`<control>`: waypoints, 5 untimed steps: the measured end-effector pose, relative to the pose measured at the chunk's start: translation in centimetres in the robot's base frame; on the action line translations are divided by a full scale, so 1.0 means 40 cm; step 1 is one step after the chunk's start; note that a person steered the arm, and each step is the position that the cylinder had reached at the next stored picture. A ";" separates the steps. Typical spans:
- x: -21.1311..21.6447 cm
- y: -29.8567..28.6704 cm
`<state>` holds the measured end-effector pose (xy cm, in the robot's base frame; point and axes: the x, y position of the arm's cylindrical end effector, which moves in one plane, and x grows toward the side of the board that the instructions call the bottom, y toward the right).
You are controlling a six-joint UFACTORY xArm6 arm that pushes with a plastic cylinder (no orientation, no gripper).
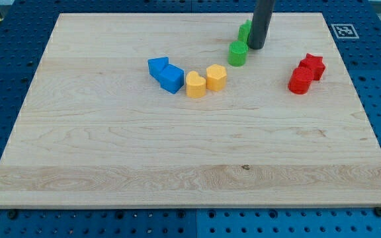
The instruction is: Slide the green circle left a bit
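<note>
Up near the view's top, right of centre, sits the green circle (237, 53), a short round block standing flat on the board (111, 158). Being round, it has no front and no long axis across the board; its only axis runs straight up, so it can be pushed from any side alike. My tip (256, 47) stands just beside it on the view's right, touching or very nearly so; I cannot tell which. That side is the right one for a leftward push, which I judge is why the rod stands there. The rod is plain, with nothing to spread or pinch, so it can only press. A second green block (244, 30) lies just above the circle, half hidden behind the rod, its shape unclear. It sits close enough that I judge a slanted push might catch it. Further left and lower, the yellow hexagon (216, 77) touches the yellow heart (195, 84), and two blue blocks (166, 73) huddle beyond them. Two red blocks (307, 73) stand together well apart at the right.
</note>
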<state>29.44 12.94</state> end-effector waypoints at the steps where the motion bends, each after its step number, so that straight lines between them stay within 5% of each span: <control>1: 0.000 0.000; 5: 0.091 0.071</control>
<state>33.08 15.77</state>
